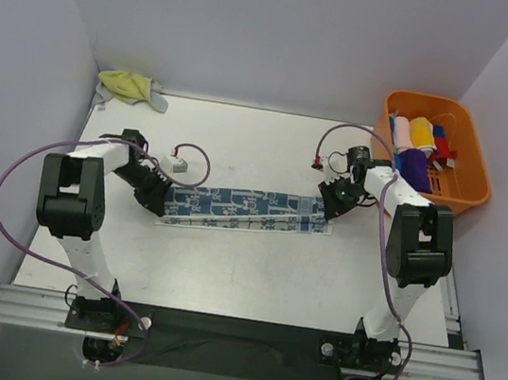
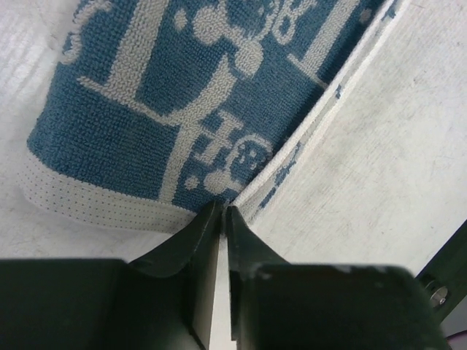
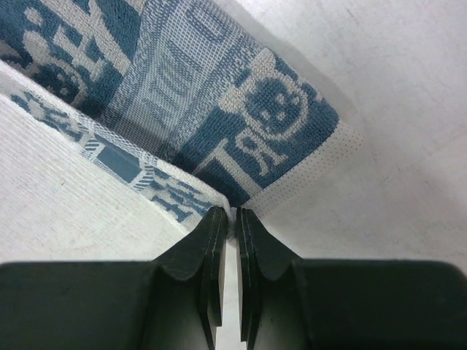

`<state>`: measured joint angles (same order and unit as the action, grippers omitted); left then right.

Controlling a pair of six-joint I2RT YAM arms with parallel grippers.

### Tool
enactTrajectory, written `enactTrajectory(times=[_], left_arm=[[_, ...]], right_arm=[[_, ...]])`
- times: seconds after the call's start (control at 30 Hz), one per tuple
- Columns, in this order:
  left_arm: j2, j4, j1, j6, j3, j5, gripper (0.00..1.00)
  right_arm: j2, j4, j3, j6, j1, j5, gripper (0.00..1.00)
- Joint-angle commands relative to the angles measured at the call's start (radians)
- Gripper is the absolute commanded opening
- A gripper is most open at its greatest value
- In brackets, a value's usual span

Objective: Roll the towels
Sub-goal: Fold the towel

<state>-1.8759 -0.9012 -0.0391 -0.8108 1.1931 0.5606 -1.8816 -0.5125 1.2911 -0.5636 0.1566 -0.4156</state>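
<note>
The left pincer (image 2: 220,211) is nearly closed, with only a thin slit between its dark, wedge-shaped jaws. The tips press against the pale dotted hem at the left end of the blue towel (image 1: 247,206). Whether any cloth is caught in the slit I cannot tell.

The right pincer (image 3: 233,213) is closed to a hairline on the hem at the towel's right end. The white edge runs straight in between the jaws, and the cloth rises slightly toward them.

The blue towel lies mid-table, folded lengthwise into a long narrow strip that spans the gap between the two pincers. It is flat and not yet rolled. The upper layer sits a little askew, so the lower layer's edge shows along the near side. Up close it is looped terry, blue with off-white woven figures and letters, and the border band is smooth, pale and finely dotted. In the right wrist view one panel has a flatter grid weave in lighter blue.

The yellow towel (image 1: 128,86) is a soft crumpled heap with a grey edge in the far left corner, well apart from both arms.

The table (image 1: 251,276) is matte white and faintly scuffed.

At the far right stands an orange plastic basket (image 1: 473,161), rectangular with rounded corners, holding several rolled cloths in mixed colours.
</note>
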Motion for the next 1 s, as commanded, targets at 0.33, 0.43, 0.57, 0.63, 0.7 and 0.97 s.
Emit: enactTrajectory(times=[0.33,0.43,0.57,0.63,0.7,0.97], left_arm=[[0.178,-0.128,-0.002,-0.119,0.013,0.154,0.48],[0.211,-0.134,-0.001,-0.094,0.029,0.177,0.49],[0.192,-0.111,0.008,-0.039,0.040,0.182,0.49],[0.185,-0.039,0.016,0.040,0.027,0.154,0.48],[0.182,0.052,0.024,0.091,0.007,0.127,0.47],[0.124,0.277,0.088,0.297,-0.082,-0.066,0.41]], right_arm=[[0.165,-0.084,-0.087,-0.116,-0.002,-0.038,0.40],[0.213,-0.107,-0.072,-0.098,-0.003,-0.060,0.45],[0.196,-0.145,-0.001,-0.035,-0.006,-0.144,0.45],[0.173,-0.155,0.040,0.026,-0.003,-0.152,0.45],[0.121,-0.179,0.071,0.053,0.007,-0.125,0.44],[-0.089,-0.163,0.157,0.171,0.057,0.059,0.41]])
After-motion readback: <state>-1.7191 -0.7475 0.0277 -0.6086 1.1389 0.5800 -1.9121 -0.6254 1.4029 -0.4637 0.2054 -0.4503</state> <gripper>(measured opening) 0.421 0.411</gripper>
